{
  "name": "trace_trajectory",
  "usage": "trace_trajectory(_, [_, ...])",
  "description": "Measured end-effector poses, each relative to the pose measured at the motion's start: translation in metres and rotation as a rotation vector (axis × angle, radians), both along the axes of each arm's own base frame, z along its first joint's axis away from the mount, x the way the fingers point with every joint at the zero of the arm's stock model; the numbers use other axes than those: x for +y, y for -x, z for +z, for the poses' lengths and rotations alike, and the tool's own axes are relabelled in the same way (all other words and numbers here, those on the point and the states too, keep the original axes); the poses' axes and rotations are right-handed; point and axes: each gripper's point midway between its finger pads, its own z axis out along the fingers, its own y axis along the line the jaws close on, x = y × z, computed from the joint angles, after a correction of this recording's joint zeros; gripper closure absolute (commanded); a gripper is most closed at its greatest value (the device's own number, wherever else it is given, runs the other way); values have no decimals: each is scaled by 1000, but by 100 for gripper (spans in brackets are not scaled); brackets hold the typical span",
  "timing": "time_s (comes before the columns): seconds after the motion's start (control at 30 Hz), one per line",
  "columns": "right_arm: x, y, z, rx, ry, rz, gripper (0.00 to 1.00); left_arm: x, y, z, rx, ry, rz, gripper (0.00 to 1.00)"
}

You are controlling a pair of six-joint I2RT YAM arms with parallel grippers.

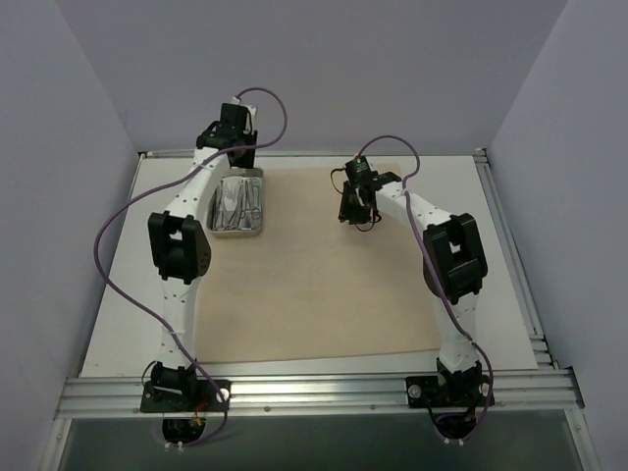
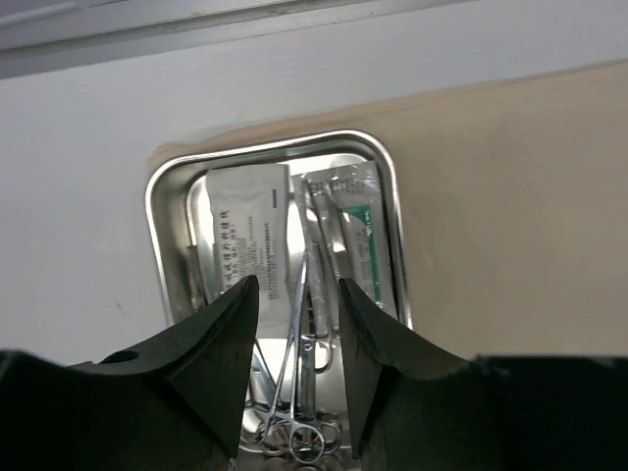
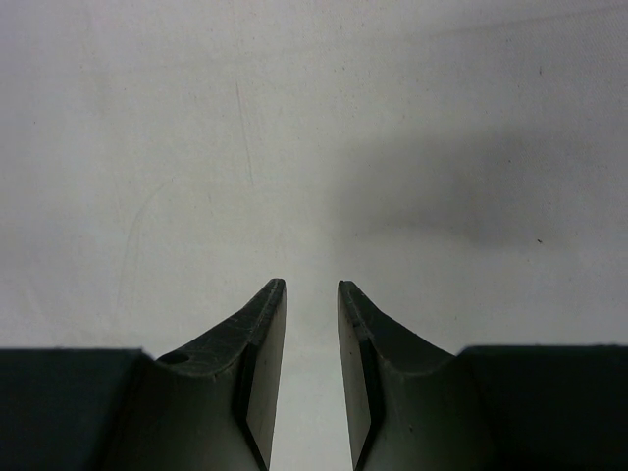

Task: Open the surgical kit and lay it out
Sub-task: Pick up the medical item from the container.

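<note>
My left pincer [image 2: 297, 285], parted and empty, hovers over the steel tray [image 2: 157, 216]; the scissors [image 2: 294, 373] lie lengthwise directly below it. The right pincer [image 3: 312, 289], slightly parted, holds nothing, well apart.

Soft, even light, nothing blown out. Steel tray [image 2: 154, 211] rim catches a bit of glare; right wrist view has a fuzzy shadow across the pale surface [image 3: 147, 147].

White desk [image 1: 113, 294]. Beige cloth wrap [image 1: 324, 285] lies spread flat directly on it, reaching from near the far edge almost to the near edge; bare strips along left and right edges.
</note>
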Motion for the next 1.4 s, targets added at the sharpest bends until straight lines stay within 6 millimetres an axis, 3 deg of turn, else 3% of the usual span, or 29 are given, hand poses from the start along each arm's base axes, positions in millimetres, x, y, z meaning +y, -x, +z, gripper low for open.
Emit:
trace_trajectory(0.13, [-2,4,6,-5,0,-1,76,-19,-2,-40,69,7,-30,50])
trace_trajectory(0.3, [-6,7,11,-9,7,-5,76,-14,3,-97,181,-21,-11,51])
trace_trajectory(0.4, [-7,8,11,-8,11,-8,76,-10,6,-112,212,-37,1,52])
trace_trajectory(0.87, [-12,12,7,11,37,-17,76,-14,-9,-119,184,-10,18,58])
trace_trajectory(1.1, [-17,16,6,24,60,-25,76,-12,-17,-123,168,8,28,65])
trace_trajectory(1.23, [-19,17,5,31,67,-27,76,-12,-17,-124,168,19,36,76])
trace_trajectory(1.4, [-19,17,4,31,71,-29,76,-12,-18,-124,169,35,46,79])
